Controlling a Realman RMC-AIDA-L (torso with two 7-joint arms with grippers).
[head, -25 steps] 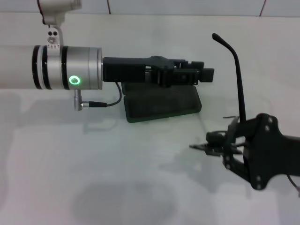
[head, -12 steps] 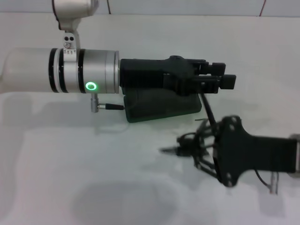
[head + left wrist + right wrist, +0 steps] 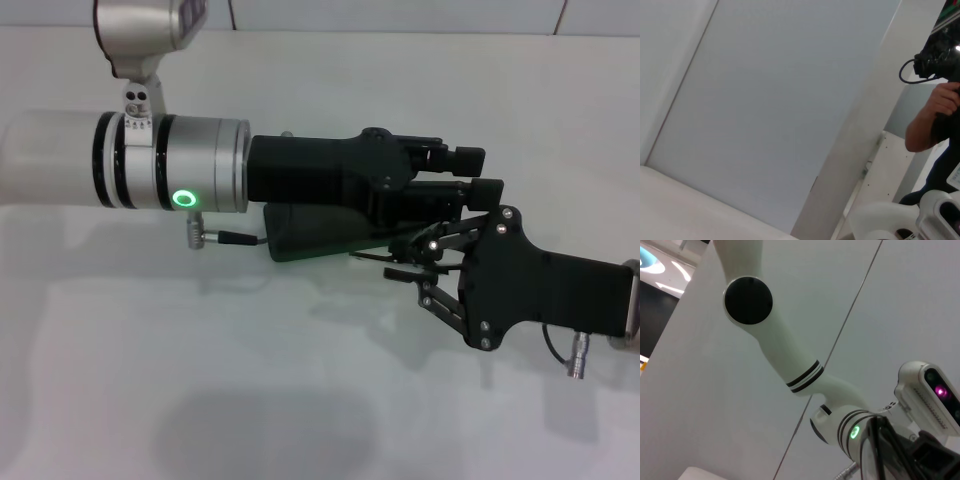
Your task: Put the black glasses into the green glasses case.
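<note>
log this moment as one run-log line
left gripper: over case, hiding most of it | right gripper: at case's near right edge | glasses: partly seen, right wrist view | table

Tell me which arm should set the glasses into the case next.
Right, probably. The right gripper sits at the near edge of the green glasses case, and the black glasses show close in its wrist view, apparently held. The left gripper reaches over the case, covering much of it.

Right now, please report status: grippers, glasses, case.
Right gripper at green glasses case, black glasses partly visible at wrist. Left gripper above case, blocking view. Case interior hidden.
</note>
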